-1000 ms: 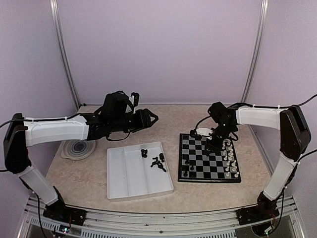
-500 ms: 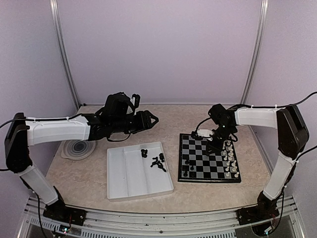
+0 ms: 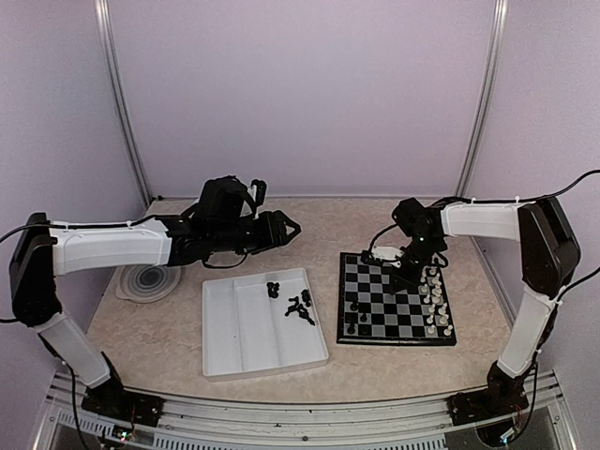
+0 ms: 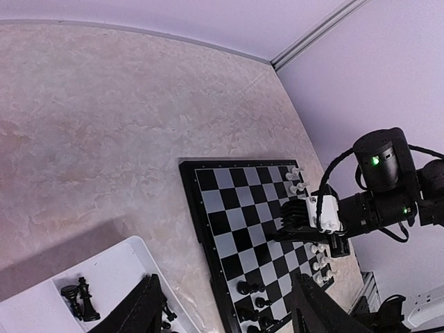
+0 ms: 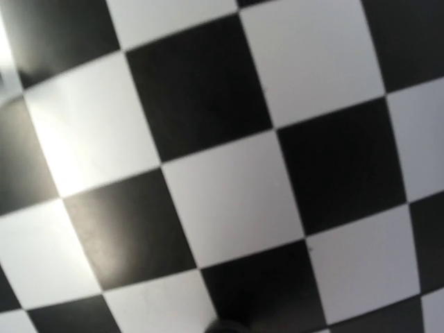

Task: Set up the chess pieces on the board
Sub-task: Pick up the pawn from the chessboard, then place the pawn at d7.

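Right gripper (image 3: 405, 275) has snapped closed since a second ago, tips down over the far squares of the board (image 3: 386, 302). Can't tell if it's got anything. Left gripper (image 3: 291, 225) hangs spread wide beyond the tray (image 3: 246, 339). Some black chess pieces (image 3: 298, 306) lie in that tray.

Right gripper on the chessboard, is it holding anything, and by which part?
Cannot be told, nor by which part. The right gripper is shut low over the board, but no view shows whether it pinches anything. The left gripper is open, empty.
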